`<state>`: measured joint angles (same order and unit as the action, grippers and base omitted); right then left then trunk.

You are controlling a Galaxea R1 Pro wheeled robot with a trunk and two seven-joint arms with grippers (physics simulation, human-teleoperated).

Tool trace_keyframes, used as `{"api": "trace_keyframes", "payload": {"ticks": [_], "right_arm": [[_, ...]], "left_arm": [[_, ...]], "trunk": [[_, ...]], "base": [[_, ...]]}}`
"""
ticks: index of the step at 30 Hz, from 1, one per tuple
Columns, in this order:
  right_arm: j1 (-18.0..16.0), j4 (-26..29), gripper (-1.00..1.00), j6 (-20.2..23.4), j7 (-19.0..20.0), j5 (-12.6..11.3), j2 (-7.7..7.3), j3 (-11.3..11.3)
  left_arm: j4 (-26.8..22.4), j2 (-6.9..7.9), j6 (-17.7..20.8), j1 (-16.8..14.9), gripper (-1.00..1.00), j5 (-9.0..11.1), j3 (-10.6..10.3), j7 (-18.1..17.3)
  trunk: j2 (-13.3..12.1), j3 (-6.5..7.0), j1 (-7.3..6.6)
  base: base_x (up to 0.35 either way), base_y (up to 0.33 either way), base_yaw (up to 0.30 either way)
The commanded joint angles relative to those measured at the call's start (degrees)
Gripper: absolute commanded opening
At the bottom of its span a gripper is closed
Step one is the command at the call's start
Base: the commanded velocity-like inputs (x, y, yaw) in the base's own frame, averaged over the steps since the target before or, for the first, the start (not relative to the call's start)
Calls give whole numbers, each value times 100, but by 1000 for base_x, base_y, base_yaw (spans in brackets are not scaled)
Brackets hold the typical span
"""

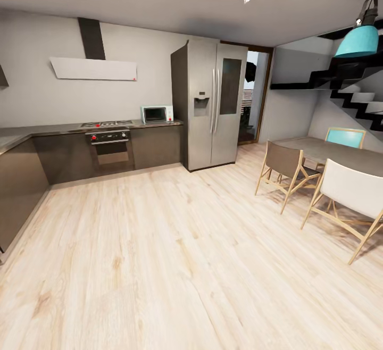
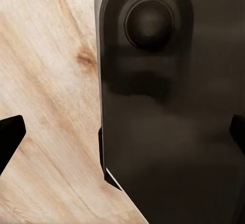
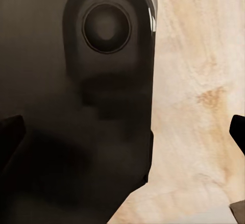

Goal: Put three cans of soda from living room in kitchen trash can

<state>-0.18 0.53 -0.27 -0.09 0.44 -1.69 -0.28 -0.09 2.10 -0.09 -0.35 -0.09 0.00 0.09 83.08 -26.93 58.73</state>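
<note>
I am looking into the kitchen, with its dark brown cabinets point(image 1: 157, 147), built-in oven point(image 1: 110, 148), steel double-door fridge point(image 1: 213, 102) and white hood point(image 1: 93, 68). The three soda cans and the trash can are out of view. In the left wrist view my left gripper point(image 2: 122, 134) is open, its dark fingertips point(image 2: 10, 134) far apart above the wood floor and a dark part of my own body point(image 2: 163, 106). My right gripper point(image 3: 122, 132) is open in the same way, with nothing between its fingertips point(image 3: 238, 132).
A dining table point(image 1: 324, 150) with a brown chair point(image 1: 284, 172), a white chair point(image 1: 348, 198) and a teal chair point(image 1: 346, 137) stands at the right. A staircase point(image 1: 351, 86) rises behind it. A doorway point(image 1: 254, 97) opens beside the fridge. Light wood floor point(image 1: 175, 254) stretches ahead.
</note>
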Motion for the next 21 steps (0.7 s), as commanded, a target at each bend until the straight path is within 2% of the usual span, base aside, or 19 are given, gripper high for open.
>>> {"api": "trace_keyframes", "payload": {"ticks": [1,16,21], "right_arm": [[0,2,100,0,0,0,1,-1],[0,7,100,-9,0,-48,56,11],[0,3,100,-9,0,-44,21,-6]], "left_arm": [[0,0,0,0,100,0,0,0],[0,-3,0,0,100,-5,-3,0],[0,-28,0,0,100,4,20,-17]], "trunk": [[0,0,0],[0,0,0],[0,0,0]], "base": [[0,0,0],[0,0,0],[0,0,0]]}}
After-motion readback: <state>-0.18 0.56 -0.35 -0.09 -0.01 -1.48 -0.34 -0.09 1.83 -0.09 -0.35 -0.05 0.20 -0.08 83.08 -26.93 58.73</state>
